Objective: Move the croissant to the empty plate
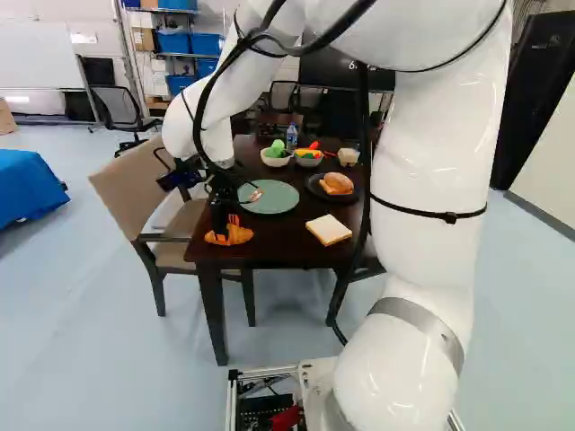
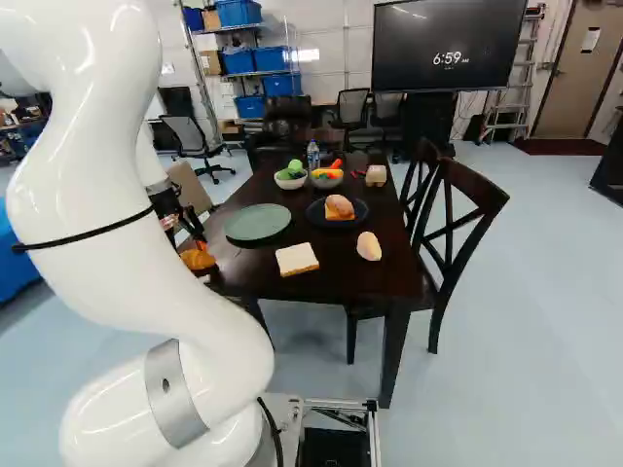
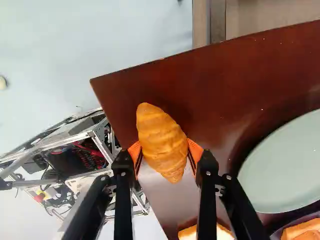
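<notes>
At the table corner in the left base view, my gripper points down over the orange-brown croissant. The wrist view shows the gripper with an orange pad against each side of the croissant, so it is shut on it. The croissant appears to be at the tabletop; whether it touches the wood is unclear. Beside it lies the bare green plate, also seen as the pale round plate in the wrist view.
The dark table also holds a bread slice, a pale roll, a black plate with a bun, two bowls of toy food and a bottle. A beige armchair flanks the croissant's corner; wooden chairs stand opposite.
</notes>
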